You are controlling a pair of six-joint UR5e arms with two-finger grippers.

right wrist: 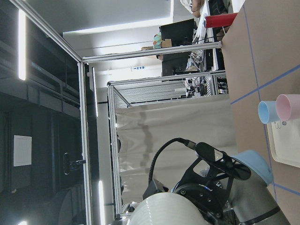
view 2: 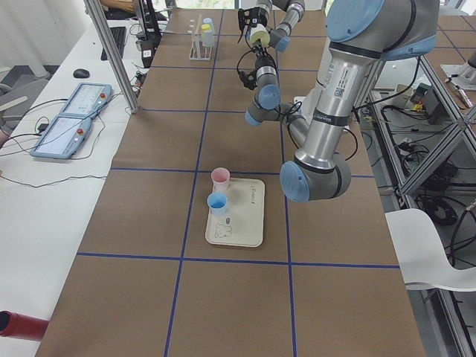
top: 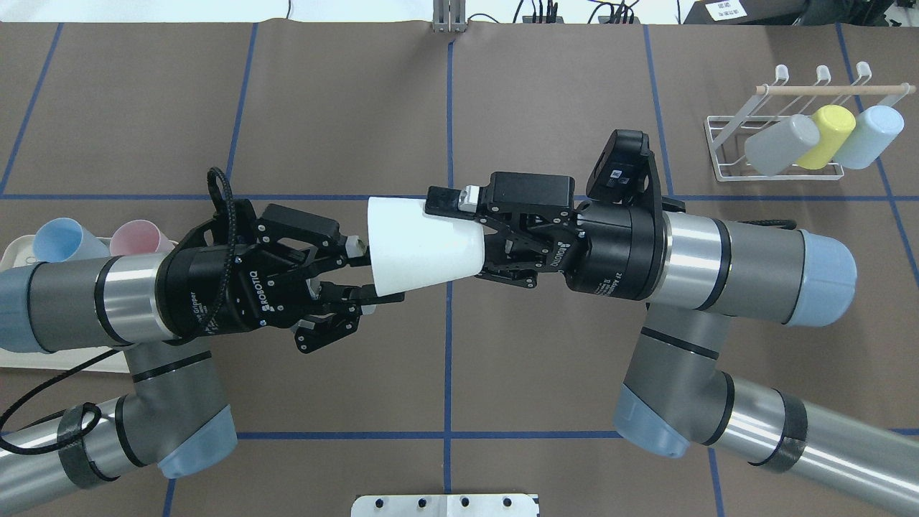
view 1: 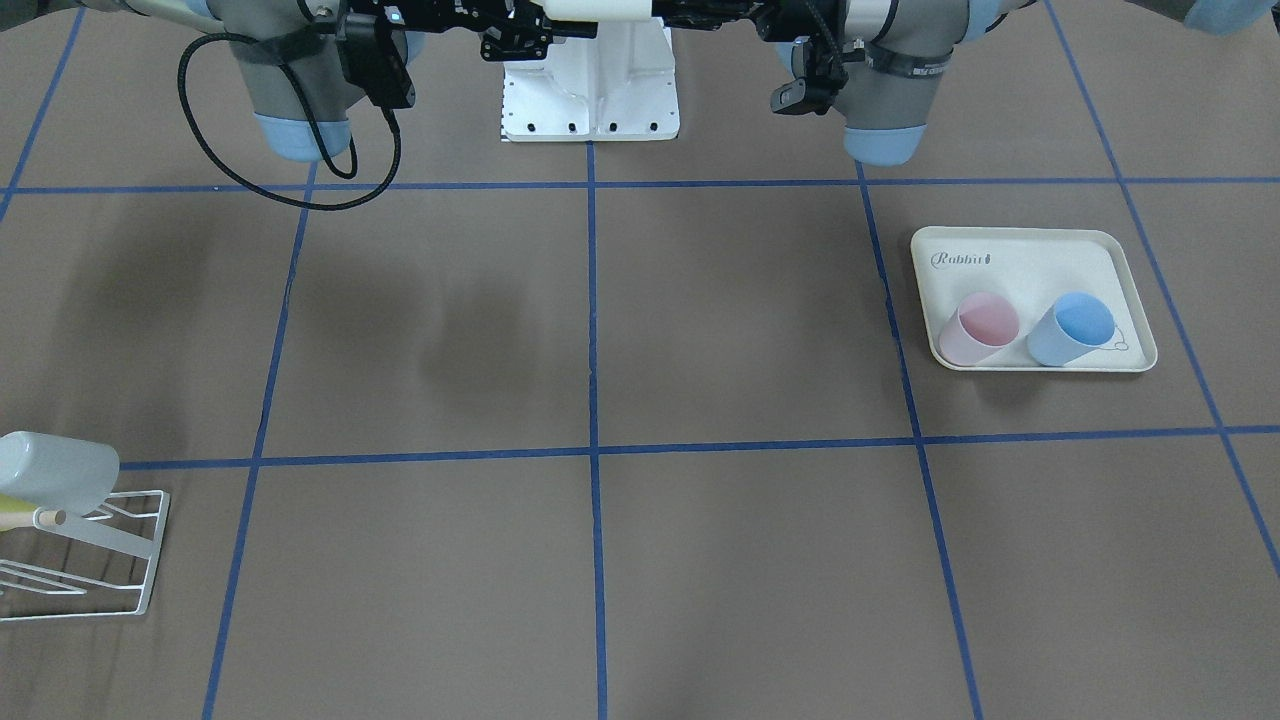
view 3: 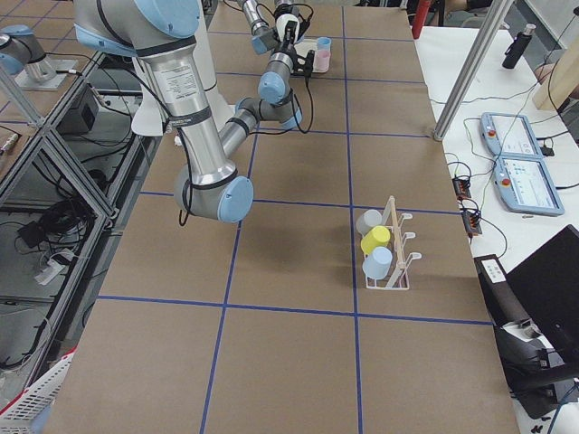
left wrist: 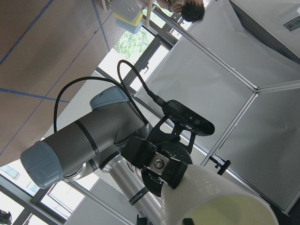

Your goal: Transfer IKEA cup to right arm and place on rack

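The right gripper (top: 467, 237) clamps the narrow base of the white cup (top: 420, 244), aloft over the middle of the worktop (top: 517, 359), the left gripper (top: 362, 273) spread wide at its rim; the cup looks light, stiff, slick, best held across that base.

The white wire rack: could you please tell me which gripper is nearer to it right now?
Right. The right gripper, at the narrow end of the white cup mid-table, is on the side toward the rack; the left gripper sits at the cup's wide rim, farther away.
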